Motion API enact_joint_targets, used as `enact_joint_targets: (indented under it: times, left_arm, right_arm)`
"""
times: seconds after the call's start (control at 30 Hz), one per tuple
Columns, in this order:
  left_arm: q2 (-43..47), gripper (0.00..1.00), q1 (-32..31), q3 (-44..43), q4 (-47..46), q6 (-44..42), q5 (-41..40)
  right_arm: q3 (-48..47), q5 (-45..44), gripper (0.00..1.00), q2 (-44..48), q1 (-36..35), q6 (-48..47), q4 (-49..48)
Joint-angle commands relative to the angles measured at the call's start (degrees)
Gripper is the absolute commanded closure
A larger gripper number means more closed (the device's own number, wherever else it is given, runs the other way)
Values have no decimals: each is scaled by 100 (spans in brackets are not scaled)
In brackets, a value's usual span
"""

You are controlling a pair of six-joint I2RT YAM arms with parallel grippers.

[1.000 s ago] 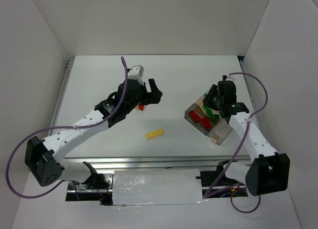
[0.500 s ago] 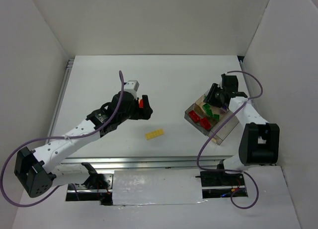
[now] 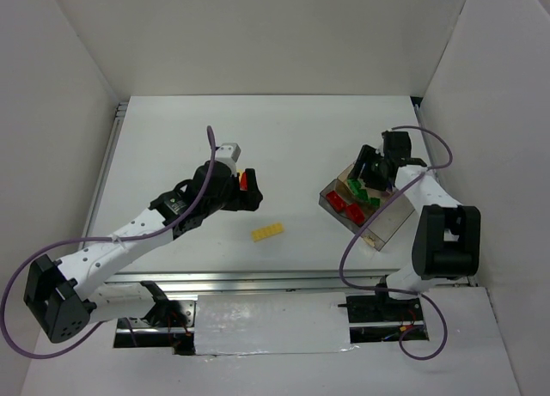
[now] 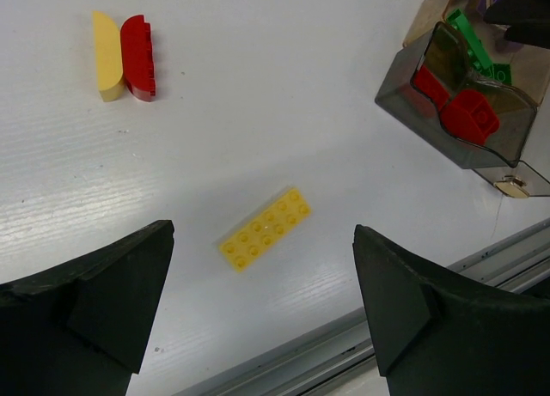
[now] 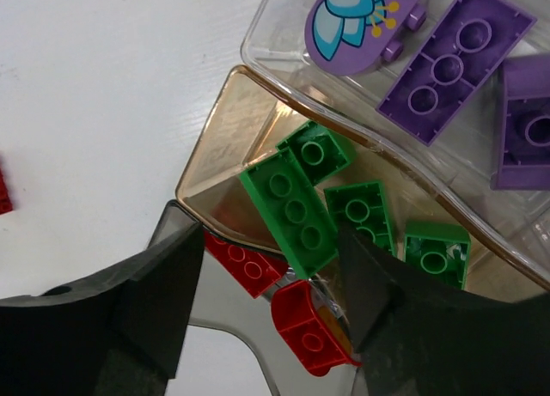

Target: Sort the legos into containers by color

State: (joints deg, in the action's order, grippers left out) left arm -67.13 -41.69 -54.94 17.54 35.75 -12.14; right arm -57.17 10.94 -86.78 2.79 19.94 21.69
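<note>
Light bright, even, diffuse, from overhead; white worktop [image 3: 326, 138] near washed out. Shadows soft, faint, tucked under arms. Top view sharp throughout. Close to lens, left pincer [image 4: 263, 241] dark, soft-edged; worktop beyond it crisp. Same for right pincer [image 5: 271, 233]; clear box [image 5: 254, 37] ahead of it carries faint sheen.

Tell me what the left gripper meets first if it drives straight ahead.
Probably the yellow plate, lying flat on the table, centred ahead of the open left gripper in its wrist view; depth is unclear.
</note>
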Motion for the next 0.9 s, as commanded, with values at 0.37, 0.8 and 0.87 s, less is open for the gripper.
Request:
enact_joint_targets:
  times: [0.37,0.8,0.87]
  left_arm:
    - [-449,2,-5,422,144,2,300]
    - [-1002,1,-69,213,347,522,-667]
    - [-1335,0,160,28,216,250,-693]
  right_arm:
    - [-154,208,0,1567,-452,247,195]
    - [162,-1349,0,2411,-3047,721,336]
    - [215,-1323,0,2604,-3091,756,301]
